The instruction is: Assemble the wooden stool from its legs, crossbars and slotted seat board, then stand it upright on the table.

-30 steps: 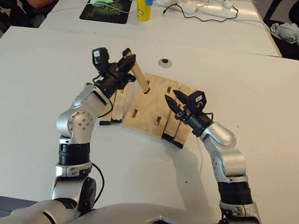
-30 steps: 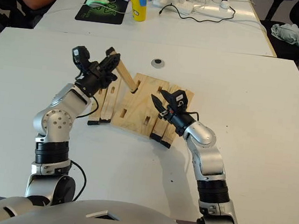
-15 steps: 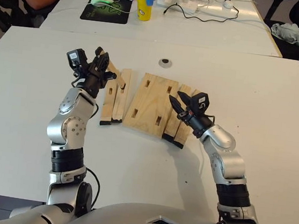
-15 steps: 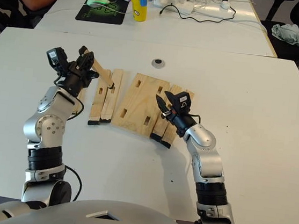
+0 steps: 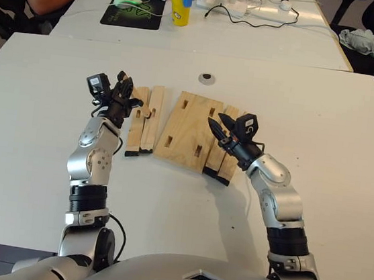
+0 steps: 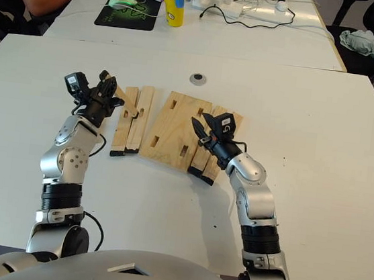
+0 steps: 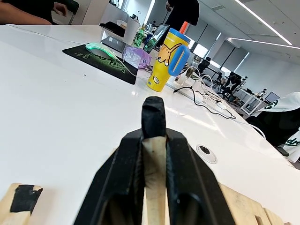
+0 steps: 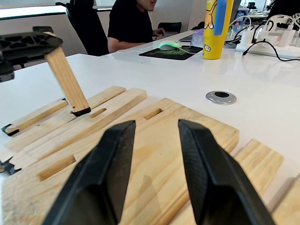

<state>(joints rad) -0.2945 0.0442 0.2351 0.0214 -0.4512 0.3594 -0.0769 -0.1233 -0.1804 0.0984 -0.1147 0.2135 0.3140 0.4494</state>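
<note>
Wooden stool parts are lying flat in a loose row near the middle of the white table (image 5: 43, 96), nothing joined yet. Slotted seat board (image 5: 187, 123) is sitting in the centre, with a left pair of slotted planks (image 5: 141, 127) just beside it and a right pair of planks (image 5: 224, 154) touching its other edge, partly tucked under the right arm. Left gripper (image 5: 120, 90) is clamping one end of a short wooden bar (image 8: 67, 79), fingers tight on both sides of it. The bar is tilting down toward the left planks, and its black-tipped lower end is resting at a slot in one of them. Right gripper (image 5: 214, 123) is hovering low over the seat board's right side, fingers spread apart and gripping nothing. A round metal grommet (image 5: 207, 79) is sitting in the table beyond the board.
</note>
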